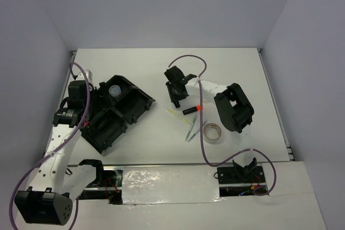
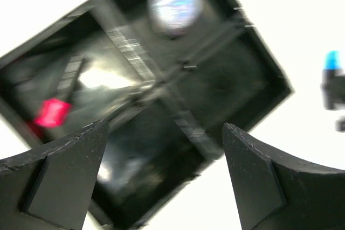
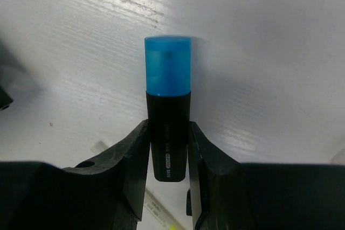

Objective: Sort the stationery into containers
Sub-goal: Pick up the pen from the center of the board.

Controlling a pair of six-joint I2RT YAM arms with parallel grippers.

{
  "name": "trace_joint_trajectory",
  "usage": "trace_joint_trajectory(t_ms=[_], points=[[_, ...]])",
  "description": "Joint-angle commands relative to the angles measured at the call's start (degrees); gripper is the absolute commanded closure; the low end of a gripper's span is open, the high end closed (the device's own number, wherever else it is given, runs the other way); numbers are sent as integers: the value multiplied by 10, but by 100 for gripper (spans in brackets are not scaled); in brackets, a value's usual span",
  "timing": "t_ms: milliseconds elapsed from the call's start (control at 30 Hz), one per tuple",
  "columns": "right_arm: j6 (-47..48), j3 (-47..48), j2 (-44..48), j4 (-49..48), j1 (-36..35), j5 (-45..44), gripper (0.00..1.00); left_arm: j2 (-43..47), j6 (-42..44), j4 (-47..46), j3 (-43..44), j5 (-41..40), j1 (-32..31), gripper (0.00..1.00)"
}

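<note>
While the left gripper (image 2: 164, 154) hangs above the tray (image 1: 135, 106) with its jaws spread wide and nothing between them, the right gripper (image 3: 168, 144) is clamped on the blue highlighter (image 3: 167, 74). Both fingers (image 3: 135, 154) press the black barrel, one on each side, and the blue cap projects past the fingertips toward 12 o'clock in the right wrist view. Whether the highlighter rests on the table (image 1: 242, 74) or is clear of it cannot be told. In the top view the tray sits at 9 o'clock of the table's centre, askew to the table edges, and the right gripper is at 3 o'clock of the tray, apart from it. The cup (image 1: 114, 91) stands in the tray compartment nearest 12 o'clock. The left wrist view, which is blurred, shows a pink end (image 2: 52, 112) inside the compartment at 9 o'clock of that view. The orange highlighter (image 1: 193, 110) lies on the table at 5 o'clock of the right gripper. The stick (image 1: 175, 114) lies at 8 o'clock of the orange highlighter and the pens (image 1: 191, 131) at 6 o'clock of it. The tape roll (image 1: 212, 132) lies just beside the pens, at their 3 o'clock.
</note>
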State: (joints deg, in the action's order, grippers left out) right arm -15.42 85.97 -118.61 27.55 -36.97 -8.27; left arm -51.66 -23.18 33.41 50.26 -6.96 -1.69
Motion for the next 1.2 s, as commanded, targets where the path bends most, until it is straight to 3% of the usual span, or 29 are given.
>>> trace_joint_trajectory(t_ms=[0,33,133,267,567,667,800,900,933,1067,1100,1167], points=[[25,-41,127,-74,-20,-8,94,-5,-46,-62,37,140,-2,1],[27,-53,150,-83,-28,-3,93,-8,-78,-99,40,201,-3,1],[13,-88,225,-108,-59,49,91,-21,-142,-164,51,265,-16,1],[-23,-135,294,-168,-109,109,91,-46,-200,-231,60,310,-45,1],[-67,-131,356,-222,-174,108,89,-64,-242,-297,51,343,-88,1],[-66,-110,347,-216,-184,114,88,-64,-238,-299,45,344,-97,5],[-69,-91,332,-217,-190,100,88,-70,-234,-298,38,350,-113,22],[-73,-71,320,-214,-191,95,88,-78,-224,-288,40,343,-127,25],[-72,-65,318,-211,-192,92,88,-79,-222,-281,41,337,-130,28],[-66,-46,307,-207,-197,84,84,-92,-203,-263,48,332,-134,81],[-65,-47,307,-208,-199,84,73,-96,-194,-247,66,319,-134,99],[-61,-69,315,-219,-197,84,36,-111,-150,-176,95,262,-134,100]])
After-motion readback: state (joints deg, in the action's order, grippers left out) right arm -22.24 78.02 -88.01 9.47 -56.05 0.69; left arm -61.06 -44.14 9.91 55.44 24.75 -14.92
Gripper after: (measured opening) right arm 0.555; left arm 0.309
